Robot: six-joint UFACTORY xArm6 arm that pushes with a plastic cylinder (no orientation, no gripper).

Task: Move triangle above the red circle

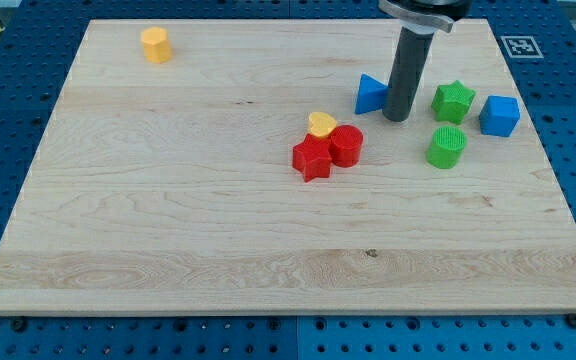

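A blue triangle (370, 94) lies at the view's upper right of the wooden board (168, 230). My tip (397, 118) stands right next to it, on its right side, touching or nearly touching it. A red circle (347, 145) sits near the board's middle, below and left of the triangle. A red star (312, 158) touches the circle's left side and a yellow heart (320, 124) touches its upper left.
A green star (453, 100), a blue cube (499, 115) and a green circle (447, 146) stand right of my tip. A yellow hexagon block (155, 45) sits at the board's upper left.
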